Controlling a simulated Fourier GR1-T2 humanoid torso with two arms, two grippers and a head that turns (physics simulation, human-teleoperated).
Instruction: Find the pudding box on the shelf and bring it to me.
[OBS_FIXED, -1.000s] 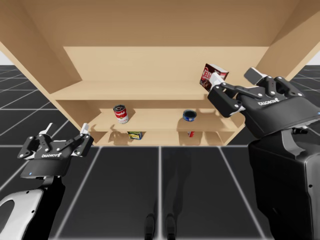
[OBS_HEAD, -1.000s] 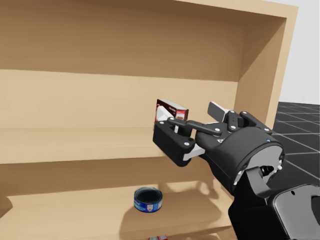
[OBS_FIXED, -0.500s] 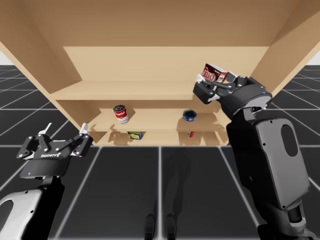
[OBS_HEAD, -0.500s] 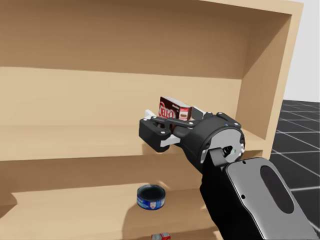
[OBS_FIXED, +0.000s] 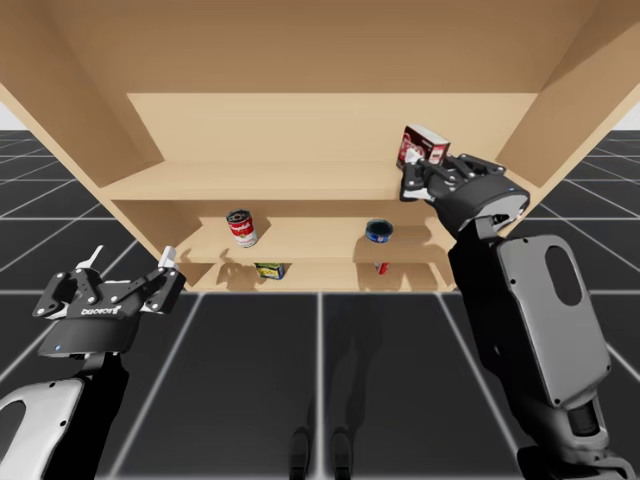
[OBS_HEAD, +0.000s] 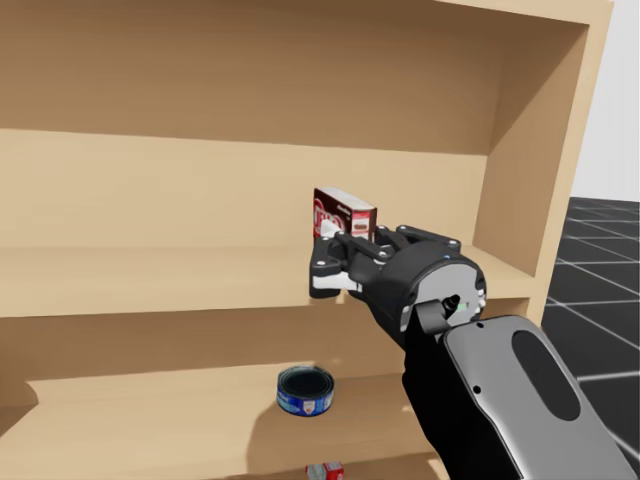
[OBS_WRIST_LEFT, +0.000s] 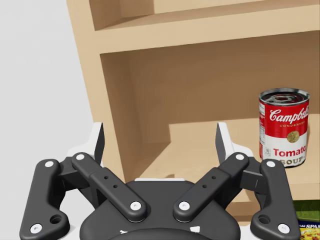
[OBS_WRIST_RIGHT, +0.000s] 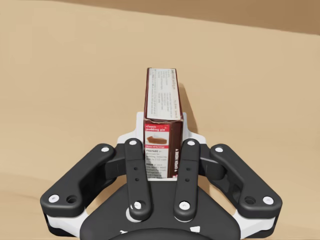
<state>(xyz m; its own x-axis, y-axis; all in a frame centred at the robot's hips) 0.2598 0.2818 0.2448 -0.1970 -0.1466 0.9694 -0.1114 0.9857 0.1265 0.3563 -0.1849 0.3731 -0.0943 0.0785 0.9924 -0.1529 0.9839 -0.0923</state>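
Wood shelf (OBS_FIXED: 250, 180), upper tier: pudding box (OBS_WRIST_RIGHT: 161, 107) upright, right gripper (OBS_WRIST_RIGHT: 162, 131) clamped low on its 2 broad faces. Prob light, stiff cardboard, slick; squeeze gently. Left gripper (OBS_WRIST_LEFT: 160, 145) open, idle.

wooden shelf (OBS_FIXED: 250, 180): red-white can (OBS_FIXED: 241, 228), blue tin (OBS_FIXED: 379, 231) on middle board (OBS_FIXED: 310, 240).

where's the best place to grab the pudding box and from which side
Grip the pudding box across its two broad faces, near its lower end, coming straight in from the open front of the shelf. It stands upright with its thin edge facing out, so fingers fit either side. My right gripper is shut on it that way.
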